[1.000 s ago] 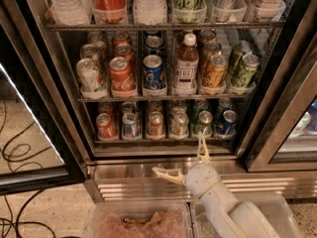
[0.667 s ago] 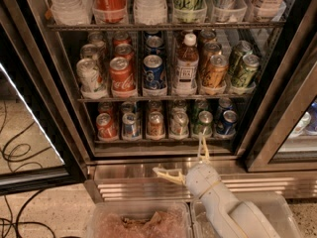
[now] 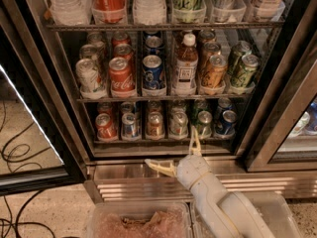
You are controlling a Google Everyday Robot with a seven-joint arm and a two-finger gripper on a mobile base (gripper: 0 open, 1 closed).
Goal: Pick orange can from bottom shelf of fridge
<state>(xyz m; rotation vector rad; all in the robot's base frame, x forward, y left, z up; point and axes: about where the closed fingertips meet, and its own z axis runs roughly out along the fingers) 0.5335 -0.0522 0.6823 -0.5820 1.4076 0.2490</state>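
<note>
In the black-framed display fridge, on its lowest metal rack, the short orange-copper aluminium can stands third from left. Just below and right of it, my cream two-finger gripper hovers, fingers spread wide. The can is likely light, stiff and slick, so I'd clasp it mid-body.

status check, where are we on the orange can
Gripper open, low, outside fridge, below bottom shelf. Orange can upright, front row, untouched. Neighbour cans close beside it.

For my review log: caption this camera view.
Open two-finger gripper hovers below the bottom shelf of the glass-door fridge, short of the small orange-copper aluminium can.
</note>
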